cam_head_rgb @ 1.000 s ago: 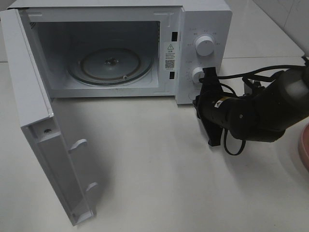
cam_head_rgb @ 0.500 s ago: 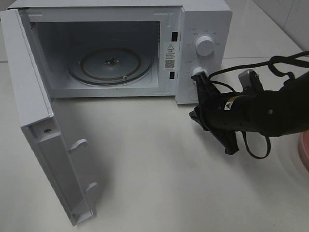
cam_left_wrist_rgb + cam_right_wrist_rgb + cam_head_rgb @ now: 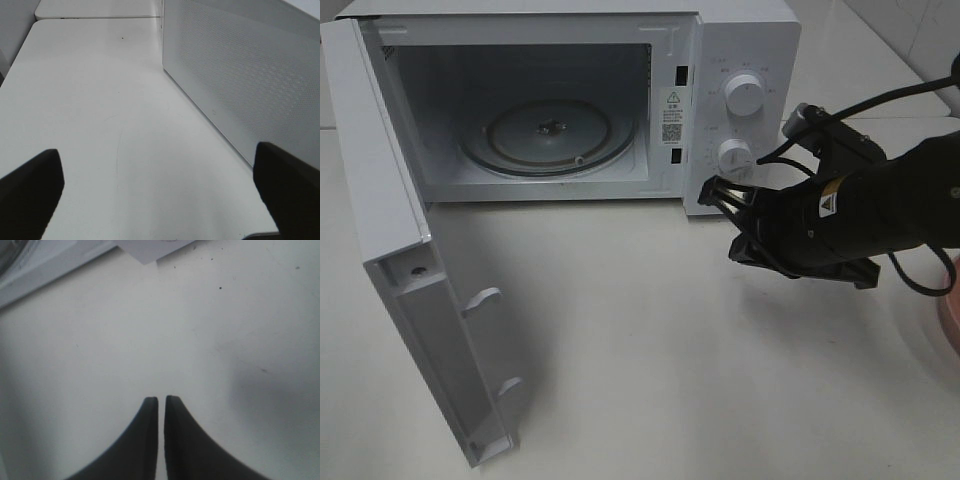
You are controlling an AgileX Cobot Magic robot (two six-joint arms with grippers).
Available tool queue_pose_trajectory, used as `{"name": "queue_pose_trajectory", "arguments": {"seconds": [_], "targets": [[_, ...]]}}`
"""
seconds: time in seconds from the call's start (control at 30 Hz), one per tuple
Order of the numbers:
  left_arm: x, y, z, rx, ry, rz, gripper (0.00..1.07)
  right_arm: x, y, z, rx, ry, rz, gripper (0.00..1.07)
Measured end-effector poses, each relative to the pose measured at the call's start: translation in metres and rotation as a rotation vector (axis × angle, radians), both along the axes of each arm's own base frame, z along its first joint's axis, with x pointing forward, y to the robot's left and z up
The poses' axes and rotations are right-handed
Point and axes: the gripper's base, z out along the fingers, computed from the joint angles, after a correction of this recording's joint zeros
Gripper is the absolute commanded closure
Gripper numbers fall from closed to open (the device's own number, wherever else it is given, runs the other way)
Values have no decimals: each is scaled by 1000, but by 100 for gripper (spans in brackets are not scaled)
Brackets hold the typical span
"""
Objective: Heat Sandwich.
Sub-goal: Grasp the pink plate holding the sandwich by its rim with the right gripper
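No sandwich shows in any view. The white microwave [image 3: 740,60] stands at the back with its door [image 3: 415,290] swung wide open and its glass turntable [image 3: 548,135] bare. My right gripper [image 3: 718,200] hovers low over the table just in front of the microwave's control panel, below the lower knob [image 3: 734,155]. In the right wrist view its fingers [image 3: 145,440] are pressed together with nothing between them, over bare table. My left gripper [image 3: 155,165] is open and empty, beside the microwave's perforated side wall [image 3: 240,75].
The rim of a salmon-pink plate [image 3: 952,315] shows at the right edge, behind my right arm. The open door juts out toward the front left. Cables loop above my right arm. White table [image 3: 640,380] lies in front of the microwave.
My right arm has swung and rolled its wrist, with the gripper still by the microwave's lower right front corner. The microwave and its door have not moved.
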Motion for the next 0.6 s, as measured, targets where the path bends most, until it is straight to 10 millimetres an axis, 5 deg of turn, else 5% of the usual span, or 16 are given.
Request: {"name": "queue_pose_trajectory", "arguments": {"seconds": [0.33,0.6], "targets": [[0,0,0,0,0,0,9,-23,-12,13,-293,44,397,95],[0,0,0,0,0,0,9,-39,-21,26,-368,101,505,86]]}}
